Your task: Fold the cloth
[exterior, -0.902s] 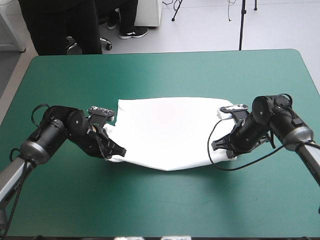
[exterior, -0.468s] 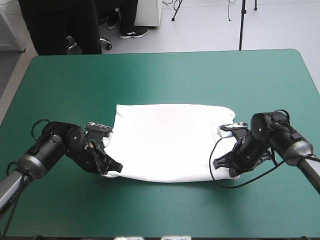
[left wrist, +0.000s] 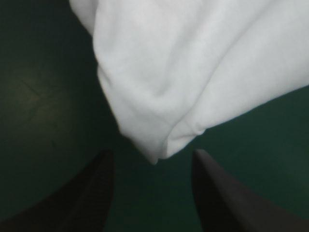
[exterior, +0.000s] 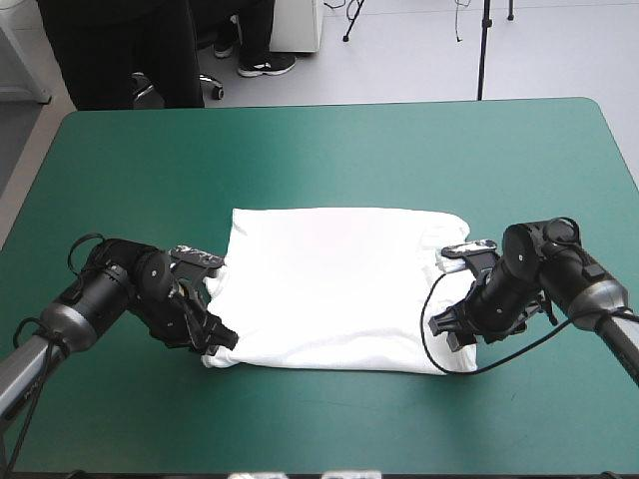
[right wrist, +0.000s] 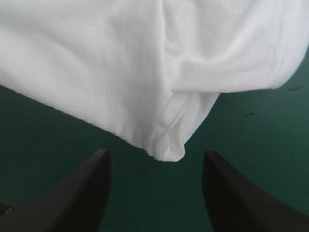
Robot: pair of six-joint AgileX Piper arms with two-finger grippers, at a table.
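Observation:
The white T-shirt (exterior: 329,289) lies folded in a flat rectangle on the middle of the teal-green cover (exterior: 329,150). My left gripper (exterior: 215,344) rests at its near left corner, fingers open. In the left wrist view the T-shirt's (left wrist: 193,72) corner tip lies loose between the spread fingers of the left gripper (left wrist: 152,152). My right gripper (exterior: 454,339) sits at the near right corner, also open. The right wrist view shows the right gripper (right wrist: 156,152) with the T-shirt's (right wrist: 120,63) layered corner just ahead of its parted fingers, ungripped.
Bare teal-green cover surrounds the shirt on all sides, with a wide strip toward the far edge (exterior: 329,105) and a narrower one along the near edge.
Both grippers carried the shirt's lifted edge toward the near side and down, then opened and let go of the corners. The shirt now lies flat as a folded rectangle.

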